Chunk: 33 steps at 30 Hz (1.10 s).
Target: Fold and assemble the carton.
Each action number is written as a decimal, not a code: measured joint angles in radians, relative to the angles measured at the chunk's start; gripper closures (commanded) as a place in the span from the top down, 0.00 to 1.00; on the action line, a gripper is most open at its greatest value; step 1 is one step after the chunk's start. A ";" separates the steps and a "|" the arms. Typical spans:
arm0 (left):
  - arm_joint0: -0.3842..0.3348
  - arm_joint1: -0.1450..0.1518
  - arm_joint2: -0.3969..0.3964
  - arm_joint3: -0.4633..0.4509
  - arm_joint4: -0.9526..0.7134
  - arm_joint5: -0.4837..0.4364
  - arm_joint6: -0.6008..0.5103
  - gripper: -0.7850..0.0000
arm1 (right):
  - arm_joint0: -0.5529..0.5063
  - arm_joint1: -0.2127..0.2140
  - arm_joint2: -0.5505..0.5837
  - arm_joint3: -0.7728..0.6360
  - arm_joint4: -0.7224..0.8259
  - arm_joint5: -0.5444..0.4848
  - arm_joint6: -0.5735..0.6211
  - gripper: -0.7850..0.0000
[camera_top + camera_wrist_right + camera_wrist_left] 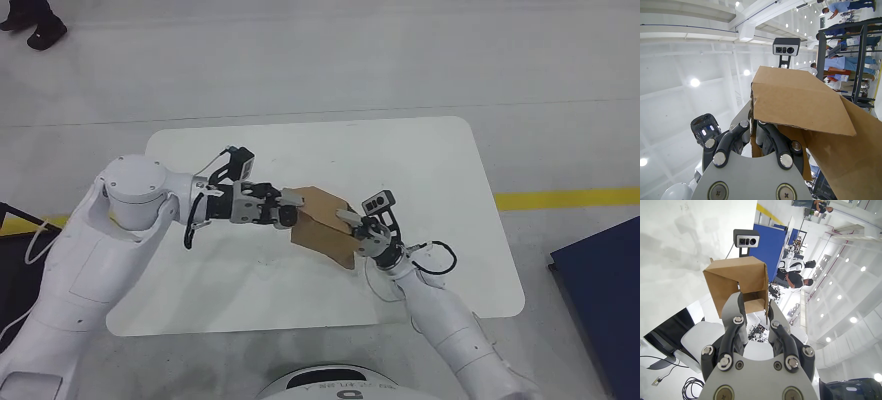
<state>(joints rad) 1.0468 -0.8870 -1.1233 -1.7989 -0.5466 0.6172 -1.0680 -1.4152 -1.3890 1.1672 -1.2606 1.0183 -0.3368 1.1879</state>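
A brown carton (320, 222), partly folded, hangs above the middle of the white table (450, 170) between my two grippers. My left gripper (290, 213) is at the carton's left end. In the left wrist view the carton (734, 275) turns its open end toward the left gripper (754, 308), whose fingers (734, 308) stand apart, one over the opening and one just outside a side wall. My right gripper (352, 228) is at the carton's right edge. In the right wrist view the right gripper (753, 121) is shut on a cardboard edge of the carton (795, 98), and a flap covers its tips.
The table's rounded front right corner (505, 295) lies beyond my right arm. On the floor are a yellow line (560, 198) and a blue mat (600, 290) to the right. Bare table top surrounds the carton on all sides.
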 measured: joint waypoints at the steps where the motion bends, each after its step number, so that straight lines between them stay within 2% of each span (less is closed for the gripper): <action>1: -0.007 -0.002 0.010 0.007 0.002 0.002 0.006 0.36 | -0.001 0.000 0.001 -0.001 0.000 0.000 0.000 0.00; 6: -0.045 -0.010 0.049 0.035 0.014 0.012 0.015 0.36 | -0.006 0.002 0.006 -0.006 0.004 0.000 0.000 0.00; 11: -0.066 -0.010 0.049 0.046 0.011 0.015 0.014 0.35 | -0.009 0.003 0.011 -0.008 0.008 0.002 0.001 0.00; 21: -0.052 0.000 0.019 0.030 0.015 0.020 0.023 0.33 | 0.005 0.002 0.005 0.001 0.009 0.011 -0.002 0.00; 25: -0.039 0.005 0.011 0.027 0.020 0.023 0.021 0.29 | 0.012 0.001 0.002 0.009 0.010 0.012 -0.001 0.00; 33: -0.038 0.006 0.057 0.031 0.056 0.032 0.000 0.25 | 0.019 0.000 -0.002 0.019 0.016 0.012 0.002 0.00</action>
<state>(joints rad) 1.0087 -0.8812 -1.0666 -1.7677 -0.4908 0.6490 -1.0678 -1.3963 -1.3891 1.1654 -1.2415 1.0341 -0.3248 1.1896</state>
